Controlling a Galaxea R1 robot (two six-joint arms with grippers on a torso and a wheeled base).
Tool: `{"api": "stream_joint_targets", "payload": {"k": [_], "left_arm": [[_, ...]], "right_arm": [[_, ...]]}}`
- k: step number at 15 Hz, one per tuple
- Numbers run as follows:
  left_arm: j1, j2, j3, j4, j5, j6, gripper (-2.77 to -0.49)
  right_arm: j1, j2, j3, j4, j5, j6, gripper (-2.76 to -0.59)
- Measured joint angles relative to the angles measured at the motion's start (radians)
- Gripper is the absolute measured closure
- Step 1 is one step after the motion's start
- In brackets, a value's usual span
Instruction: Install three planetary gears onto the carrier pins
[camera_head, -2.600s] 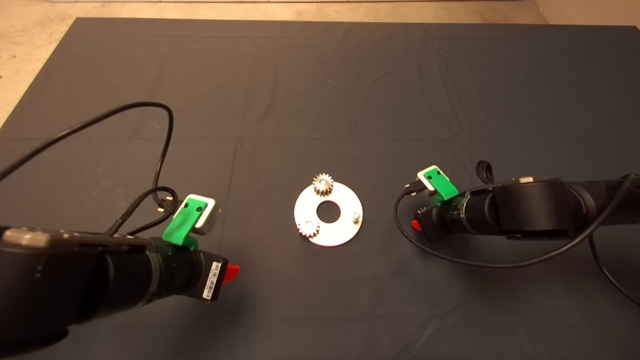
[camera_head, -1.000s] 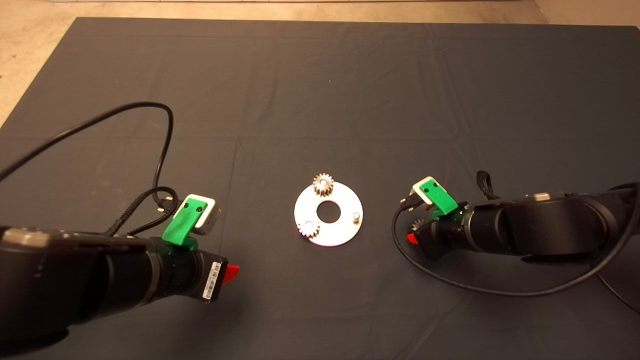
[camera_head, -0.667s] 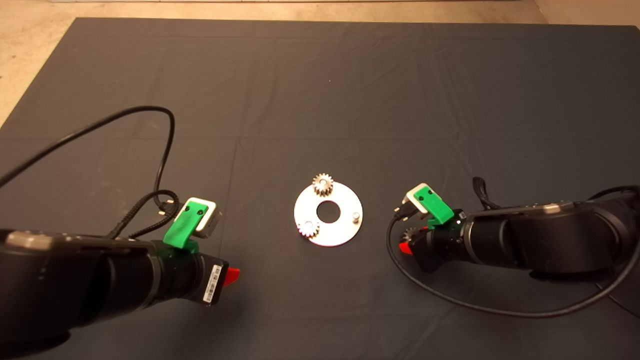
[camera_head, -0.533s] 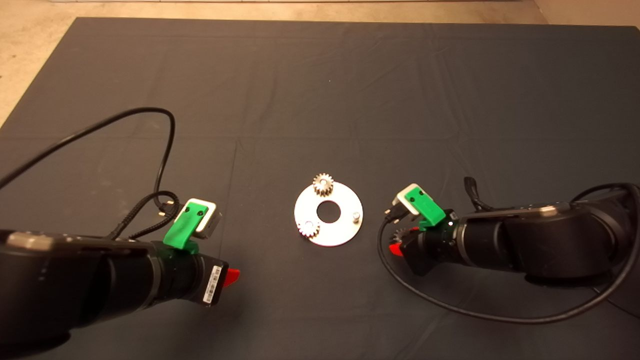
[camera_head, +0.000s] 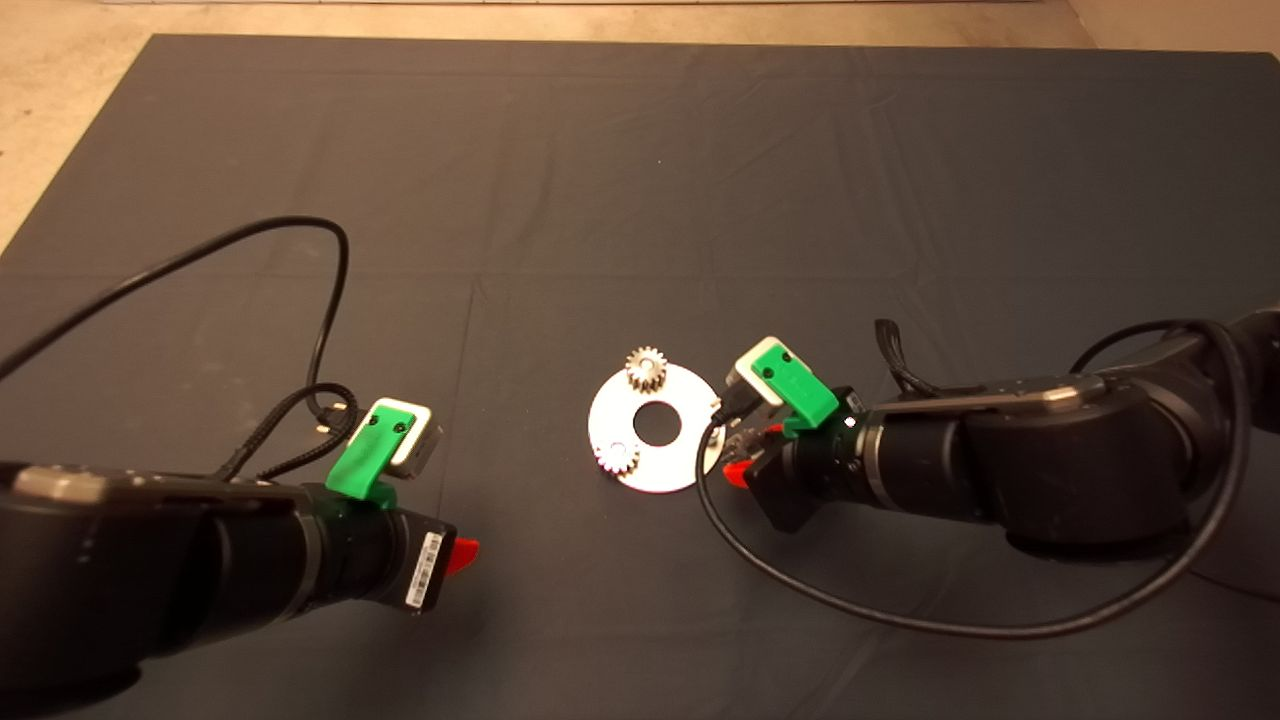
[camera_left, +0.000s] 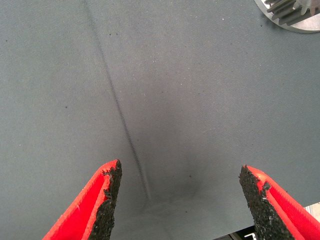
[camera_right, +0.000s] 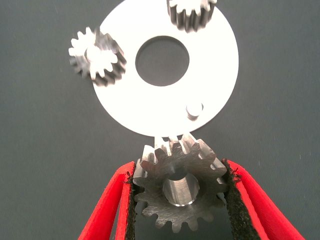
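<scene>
Right gripper fingers clamp third gear beside the bare pin; centre bore over pin, lower square; left gripper fingers released, idle.

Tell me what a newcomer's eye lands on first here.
First, the right end effector, at the round plate's edge, gripping the third planetary gear near the one bare carrier pin. Next, the two gears already seated: one on the plate's far edge, one on its near left. The left end effector hangs open over bare mat, left of the plate.
</scene>
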Motion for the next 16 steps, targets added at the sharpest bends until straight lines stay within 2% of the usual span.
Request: {"api": "stream_joint_targets", "payload": {"k": [4,11,13,16], "left_arm": [[0.000,0.000,0.000,0.002,0.000,0.000,-1.64],[0.000,0.000,0.000,0.006,0.000,0.000,-1.64],[0.000,0.000,0.000,0.006,0.000,0.000,-1.64],[0.000,0.000,0.000,0.006,0.000,0.000,-1.64]], "right_arm": [[0.008,0.057,-0.070,0.000,0.001,-0.011,-0.99],[0.011,0.106,-0.139,0.008,0.001,-0.103,-0.98],[0.011,0.111,-0.155,0.025,0.001,-0.123,-0.98],[0.011,0.116,-0.176,0.079,0.001,-0.158,-0.98]]}}
